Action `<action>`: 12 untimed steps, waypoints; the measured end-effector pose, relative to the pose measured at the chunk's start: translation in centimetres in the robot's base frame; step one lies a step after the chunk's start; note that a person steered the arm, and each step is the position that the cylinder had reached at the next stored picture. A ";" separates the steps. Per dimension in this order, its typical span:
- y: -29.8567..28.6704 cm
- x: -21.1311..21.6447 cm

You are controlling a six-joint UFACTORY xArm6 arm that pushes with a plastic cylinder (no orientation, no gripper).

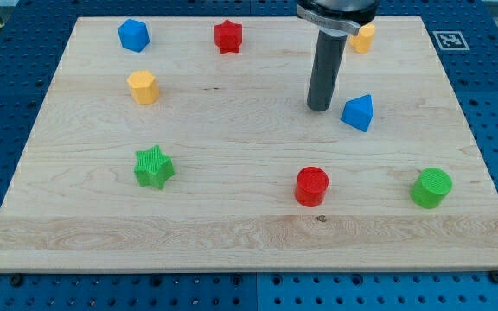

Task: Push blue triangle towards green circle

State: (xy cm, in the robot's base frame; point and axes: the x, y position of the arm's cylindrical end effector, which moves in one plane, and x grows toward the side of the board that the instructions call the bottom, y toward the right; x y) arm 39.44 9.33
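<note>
The blue triangle (358,113) lies right of the board's middle. The green circle (430,188) stands at the lower right, down and to the right of the triangle. My tip (320,108) rests on the board just left of the blue triangle, with a small gap between them. The dark rod comes down from the view's top.
A red circle (311,187) stands below my tip. A green star (153,167) is at lower left. A yellow block (143,87), a blue block (133,35) and a red star (227,36) sit at upper left. Another yellow block (364,38) is partly behind the rod. The wooden board (232,233) ends near the green circle.
</note>
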 end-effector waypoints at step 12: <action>13.2 4.5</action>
State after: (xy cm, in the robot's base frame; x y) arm 43.94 22.56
